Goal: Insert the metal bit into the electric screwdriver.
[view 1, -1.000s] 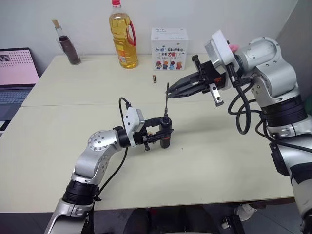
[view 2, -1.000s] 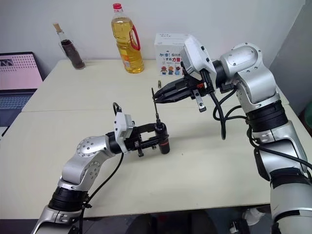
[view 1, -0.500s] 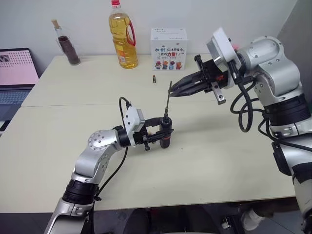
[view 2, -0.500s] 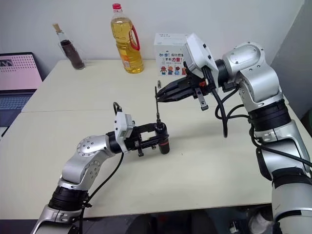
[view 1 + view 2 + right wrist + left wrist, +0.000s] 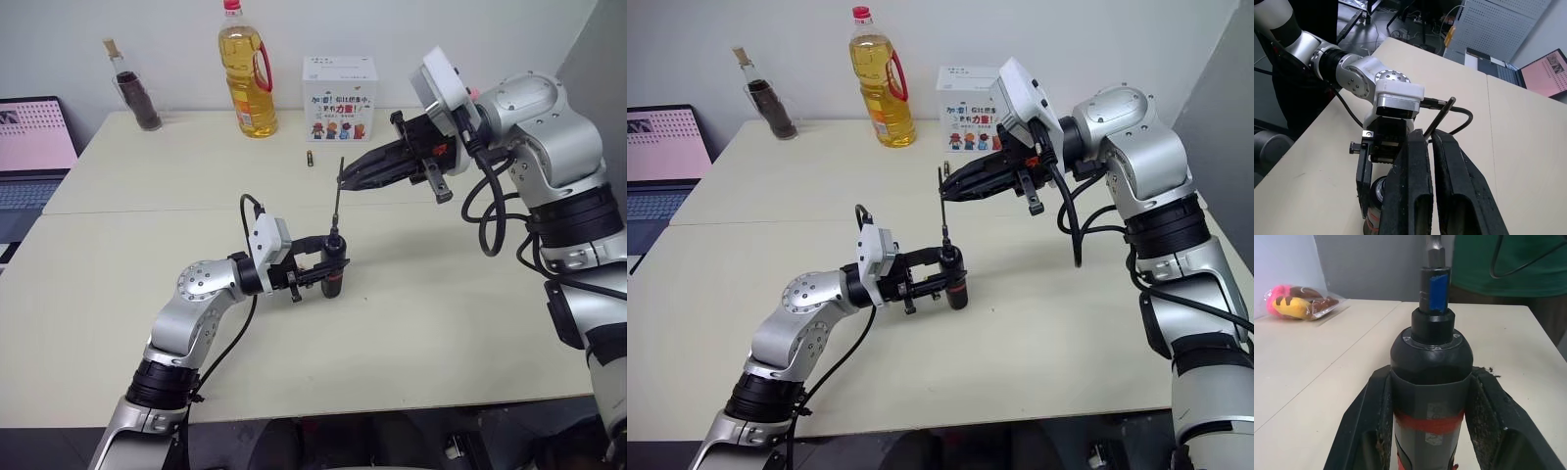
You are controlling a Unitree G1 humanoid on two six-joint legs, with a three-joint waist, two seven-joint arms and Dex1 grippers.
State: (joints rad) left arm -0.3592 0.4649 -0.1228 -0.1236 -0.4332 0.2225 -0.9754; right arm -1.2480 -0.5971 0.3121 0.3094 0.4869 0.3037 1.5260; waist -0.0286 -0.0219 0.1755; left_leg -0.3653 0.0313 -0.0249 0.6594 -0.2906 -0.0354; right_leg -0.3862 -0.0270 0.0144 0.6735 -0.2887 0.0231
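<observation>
While my left hand (image 5: pixel 312 271) clamps the electric screwdriver (image 5: pixel 333 265) upright over the tabletop (image 5: pixel 411 323), my right hand (image 5: pixel 345 180) pinches the metal bit (image 5: pixel 336 201). Its lower tip sits in the nose; pressing home and release remain.

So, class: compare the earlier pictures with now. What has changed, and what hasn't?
The right hand has rolled slightly, tilting the metal bit it pinches. The bit's lower end stays at the nose of the electric screwdriver, which the left hand keeps clamped upright.

The electric screwdriver (image 5: pixel 1431 377) looks matt black plastic, the metal bit (image 5: pixel 336 208) dull, the table (image 5: pixel 441 323) seemingly smooth matt.
</observation>
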